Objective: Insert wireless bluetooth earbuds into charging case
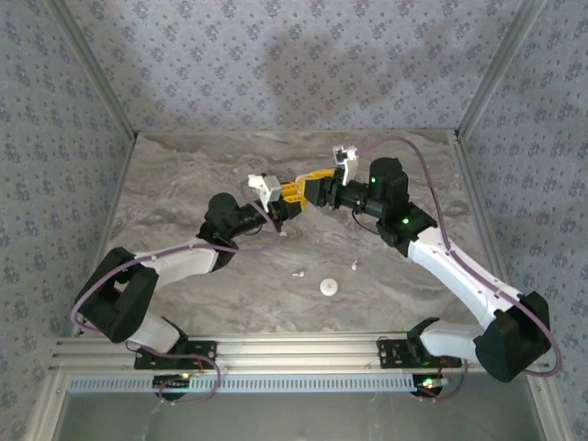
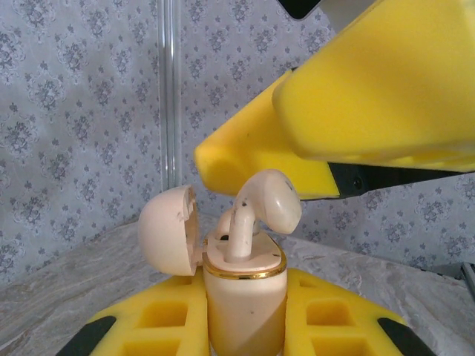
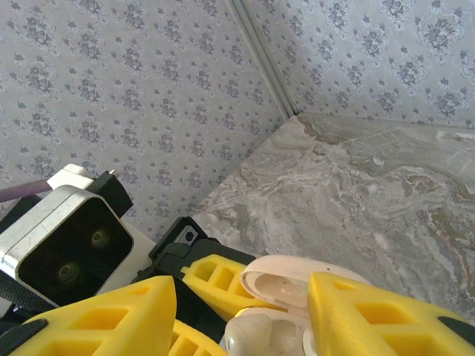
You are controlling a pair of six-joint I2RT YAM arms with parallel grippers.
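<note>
From above, left gripper (image 1: pixel 290 197) and right gripper (image 1: pixel 318 190) tip to tip over the middle of the table (image 1: pixel 184 184), nearer its far edge; too small there for any detail between them. Also from above, lying toward the near edge: a loose earbud (image 1: pixel 298 273), a second loose earbud (image 1: pixel 355 265) to its right, and between them, slightly nearer, a small round white piece (image 1: pixel 329 287). Closer, on the left wrist view: left gripper (image 2: pixel 246 330) closed tight on a cream charging case (image 2: pixel 245 293), held upright, yellow fingers (image 2: pixel 167 326) pressed to both sides, gold band round the rim, domed lid (image 2: pixel 167 231) swung open to the left. Standing in the case, stem down and bud up, one earbud (image 2: pixel 261 206), with a right finger (image 2: pixel 356 96) just above and behind it; touching or not, cannot tell. On the right wrist view: right gripper (image 3: pixel 241 315) part open, clamping nothing, case (image 3: pixel 278 285) with its lid up in the gap between the fingers, the left wrist's camera housing (image 3: pixel 67 248) at lower left.
</note>
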